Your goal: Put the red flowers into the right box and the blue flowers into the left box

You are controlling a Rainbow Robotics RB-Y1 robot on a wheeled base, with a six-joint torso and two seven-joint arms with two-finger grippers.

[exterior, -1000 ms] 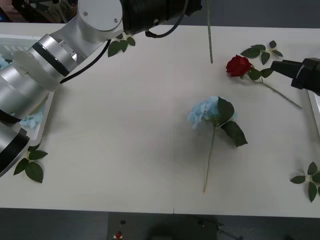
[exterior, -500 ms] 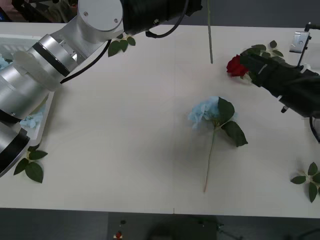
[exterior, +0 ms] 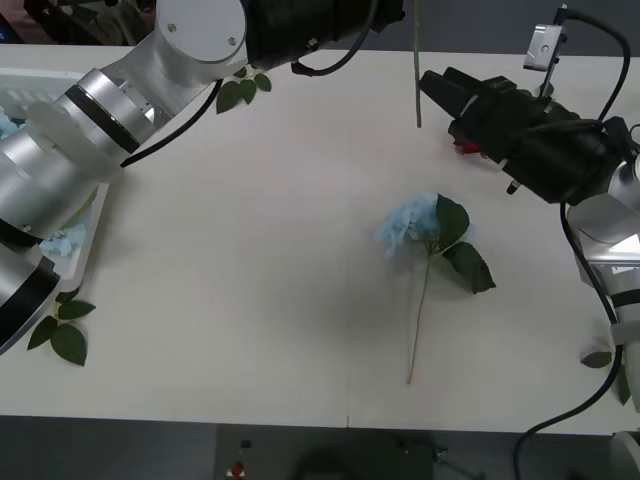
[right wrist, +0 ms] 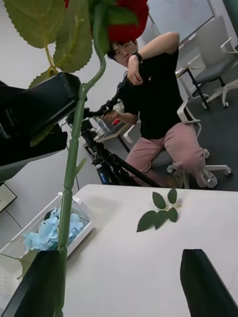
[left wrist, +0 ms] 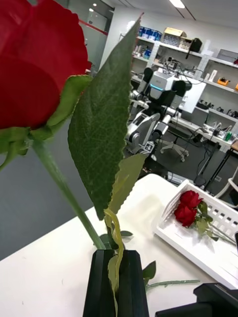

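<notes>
My left gripper (left wrist: 115,260) is shut on the green stem of a red flower (left wrist: 34,74), held high above the table. Its stem end (exterior: 417,75) hangs down at the back centre. A second red flower (exterior: 463,147) lies on the table, mostly hidden under my right gripper (exterior: 445,105), which is open with nothing between its fingers (right wrist: 37,282). One blue flower (exterior: 408,225) lies mid-table on its long stem. The left box (exterior: 95,245) holds blue flowers (right wrist: 49,230). The right box (left wrist: 198,247) holds two red flowers (left wrist: 188,208).
Loose green leaf sprigs lie at the back left (exterior: 245,90), the front left (exterior: 62,330) and the front right (exterior: 608,358). My left arm's silver links (exterior: 90,130) stretch across the left side of the table.
My right arm has swung in from the right edge toward the back centre and now covers the red flower on the table. The left arm and the blue flower have not moved.
</notes>
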